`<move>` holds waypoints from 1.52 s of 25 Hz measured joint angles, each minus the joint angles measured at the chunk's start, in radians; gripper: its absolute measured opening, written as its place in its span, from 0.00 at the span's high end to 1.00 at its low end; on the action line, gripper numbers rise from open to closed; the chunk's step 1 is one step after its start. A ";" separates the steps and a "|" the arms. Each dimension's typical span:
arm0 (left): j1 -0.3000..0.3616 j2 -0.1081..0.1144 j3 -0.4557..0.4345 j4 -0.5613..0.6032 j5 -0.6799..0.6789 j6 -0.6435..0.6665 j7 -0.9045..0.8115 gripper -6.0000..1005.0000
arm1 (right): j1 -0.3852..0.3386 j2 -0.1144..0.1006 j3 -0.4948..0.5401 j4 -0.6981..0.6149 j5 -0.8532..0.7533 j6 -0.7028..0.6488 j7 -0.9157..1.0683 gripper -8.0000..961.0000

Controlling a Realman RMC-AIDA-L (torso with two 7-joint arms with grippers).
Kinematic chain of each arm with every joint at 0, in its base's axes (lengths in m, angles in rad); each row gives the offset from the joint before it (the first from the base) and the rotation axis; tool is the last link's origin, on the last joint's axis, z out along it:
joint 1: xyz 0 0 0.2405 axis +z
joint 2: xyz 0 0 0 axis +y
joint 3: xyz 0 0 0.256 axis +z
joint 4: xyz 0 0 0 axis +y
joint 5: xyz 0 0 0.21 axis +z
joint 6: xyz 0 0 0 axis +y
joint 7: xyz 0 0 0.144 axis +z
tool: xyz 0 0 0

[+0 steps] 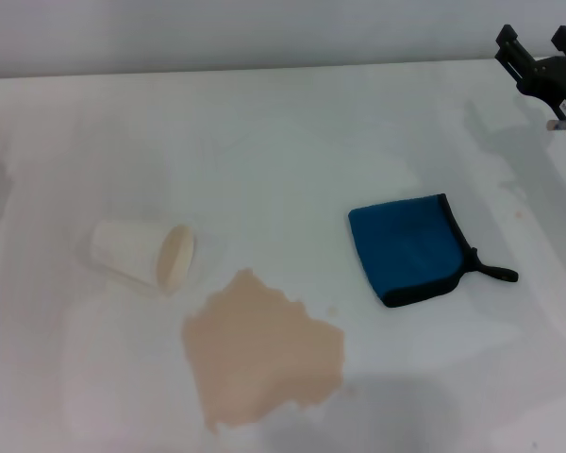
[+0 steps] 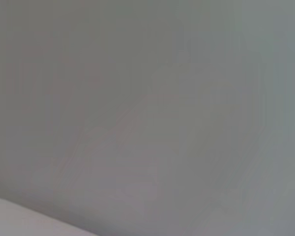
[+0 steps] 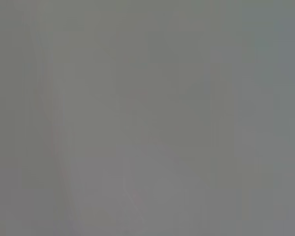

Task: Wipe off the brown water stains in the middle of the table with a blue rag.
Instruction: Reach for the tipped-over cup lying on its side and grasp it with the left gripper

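The blue rag (image 1: 410, 247), a soft folded square with black edging and a loop tab, lies flat on the smooth white table (image 1: 292, 123). Well apart from it, the right gripper (image 1: 538, 45) hangs at the far right edge, its jaws seemingly parted. Left of the rag spreads the ragged tan stain (image 1: 261, 347), beside a tipped white cup (image 1: 143, 255).

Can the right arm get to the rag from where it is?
Probably yes. The right gripper sits at the table's far right edge, and only bare tabletop lies between it and the rag. The cup and stain lie further left.
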 joint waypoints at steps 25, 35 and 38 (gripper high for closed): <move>-0.160 0.136 0.189 -0.425 0.605 0.555 -0.322 0.12 | -0.064 -0.005 -0.016 0.006 -0.038 0.092 0.052 0.09; -0.342 0.201 0.190 -0.594 0.992 0.701 -0.252 0.12 | -0.077 -0.005 -0.035 0.005 -0.038 0.087 0.047 0.09; -0.397 0.203 0.190 -0.617 1.068 0.716 -0.220 0.12 | -0.077 -0.005 -0.033 0.005 -0.038 0.086 0.049 0.09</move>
